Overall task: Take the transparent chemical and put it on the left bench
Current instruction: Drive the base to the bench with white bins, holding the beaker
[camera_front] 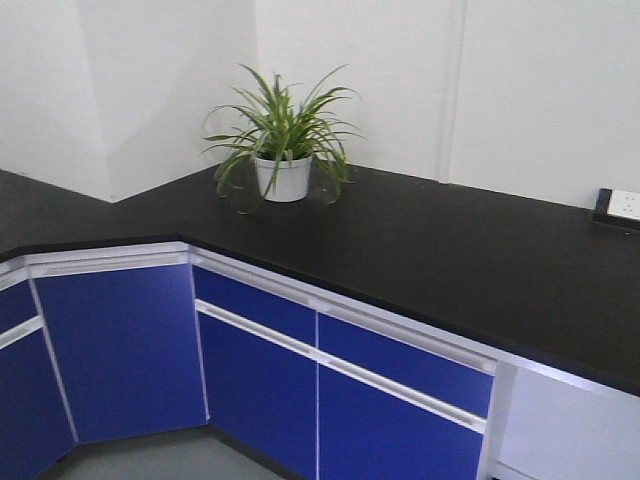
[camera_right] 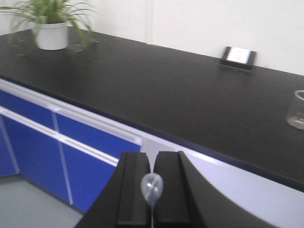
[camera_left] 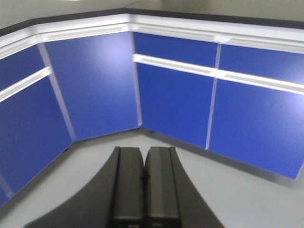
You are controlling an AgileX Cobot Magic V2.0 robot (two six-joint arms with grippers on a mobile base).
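Fingers of the left gripper [camera_left: 143,153] are pressed together, holding nothing; those of the right gripper [camera_right: 152,156] nearly meet. The transparent chemical [camera_right: 296,110] stands on the black table [camera_right: 166,90], well right of them.

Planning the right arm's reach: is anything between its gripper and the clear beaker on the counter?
Nothing visible. Only bare black countertop lies between the right gripper and the beaker at the picture's edge. The socket box sits back by the wall; the potted plant stands far off at the other end.

Front, right-wrist views toward plant [camera_front: 284,150]; left-wrist low, toward cabinets [camera_left: 95,85].
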